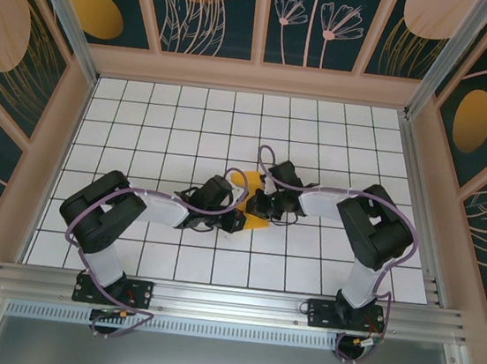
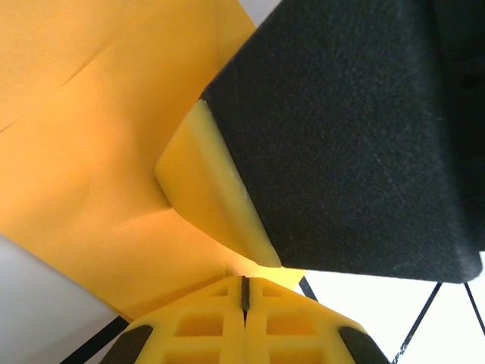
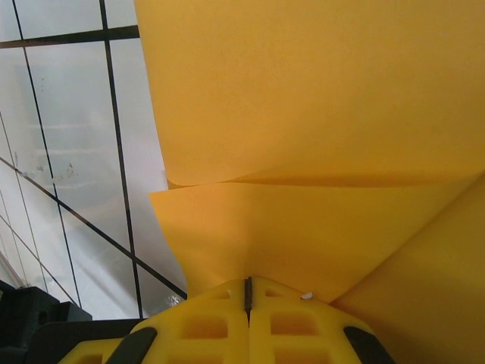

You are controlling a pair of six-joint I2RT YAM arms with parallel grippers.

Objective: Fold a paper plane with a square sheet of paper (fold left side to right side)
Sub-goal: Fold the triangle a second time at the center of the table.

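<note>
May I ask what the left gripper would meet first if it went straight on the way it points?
The folded sheet of paper, right at the left gripper's tips; the right gripper's body seems beyond.

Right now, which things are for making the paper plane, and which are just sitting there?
For the job: orange sheet of paper, left gripper, right gripper, both pinching it.
Just there: white gridded table, flower-patterned walls.
</note>
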